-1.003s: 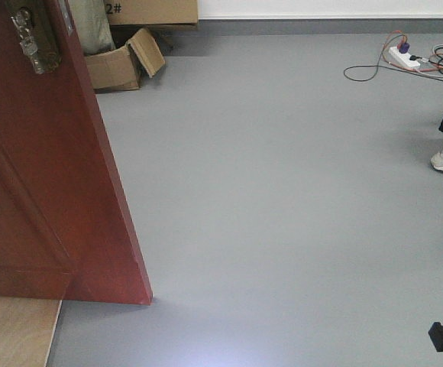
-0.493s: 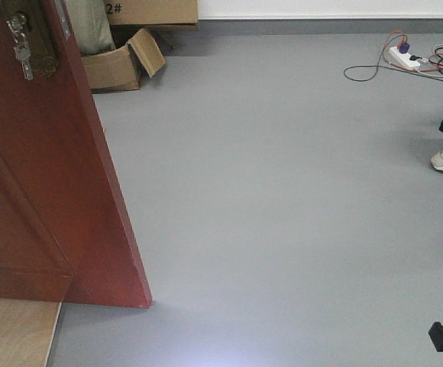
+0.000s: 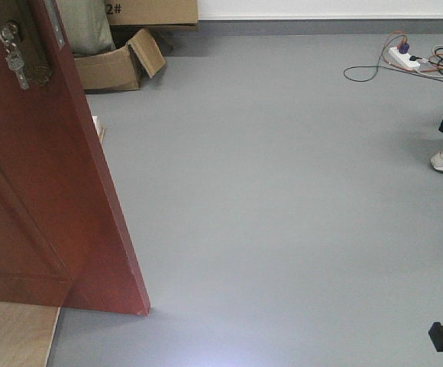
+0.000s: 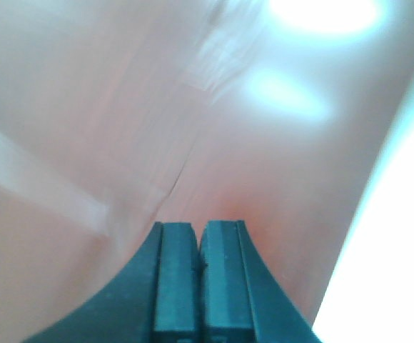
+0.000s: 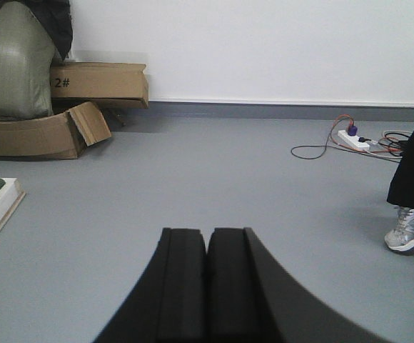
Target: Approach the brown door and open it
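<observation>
Brown door stands ajar, left arm close to it

Brown door [image 3: 46, 176] fills the left of the front view, upright, long axis vertical, its free edge turned toward the camera. The left gripper [image 4: 198, 282], fingers pressed together, is right in front of the reddish face, so this arm is nearer. The right gripper [image 5: 207, 286], also closed and empty, points at open grey floor [image 3: 282, 214].

brown door [image 3: 46, 191] cut off left and top, blurred pink in left wrist view
</observation>
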Robot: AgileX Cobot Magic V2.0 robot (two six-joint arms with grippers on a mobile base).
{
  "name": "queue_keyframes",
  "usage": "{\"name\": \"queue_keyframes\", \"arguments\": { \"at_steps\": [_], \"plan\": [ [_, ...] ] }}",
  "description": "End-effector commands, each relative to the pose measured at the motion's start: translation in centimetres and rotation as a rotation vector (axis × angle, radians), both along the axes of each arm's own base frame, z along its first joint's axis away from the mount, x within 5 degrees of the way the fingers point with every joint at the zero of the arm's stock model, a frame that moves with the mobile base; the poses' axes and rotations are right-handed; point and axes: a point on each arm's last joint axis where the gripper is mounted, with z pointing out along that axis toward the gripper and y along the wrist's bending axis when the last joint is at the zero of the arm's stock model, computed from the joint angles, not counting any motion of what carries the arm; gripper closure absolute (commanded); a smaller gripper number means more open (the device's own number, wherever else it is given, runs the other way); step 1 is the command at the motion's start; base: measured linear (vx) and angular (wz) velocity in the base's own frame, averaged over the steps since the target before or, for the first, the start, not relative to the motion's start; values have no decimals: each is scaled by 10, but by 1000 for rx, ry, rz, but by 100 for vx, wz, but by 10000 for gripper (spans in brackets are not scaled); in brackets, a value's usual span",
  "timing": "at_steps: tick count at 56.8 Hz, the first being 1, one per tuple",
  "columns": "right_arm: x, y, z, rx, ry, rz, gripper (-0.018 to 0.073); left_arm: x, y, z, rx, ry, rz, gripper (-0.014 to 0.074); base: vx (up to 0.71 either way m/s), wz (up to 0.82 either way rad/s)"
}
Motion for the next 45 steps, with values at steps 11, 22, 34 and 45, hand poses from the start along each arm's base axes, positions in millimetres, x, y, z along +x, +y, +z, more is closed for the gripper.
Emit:
{"name": "queue_keyframes", "arguments": {
  "at_steps": [11,22,34,45],
  "plan": [
    [1,0,7,-12,-92,-3,559,-44,-9,-86,317,47,171,600,0,0],
    [1,0,7,-12,-92,-3,559,-15,-6,-140,184,342,44,600,0,0],
    [1,0,7,-12,-92,-3,559,-3,-6,-178,115,349,-49,600,0,0],
    [1,0,7,-12,-92,-3,559,0,-7,-200,126,399,-71,600,0,0]
  ]
}}
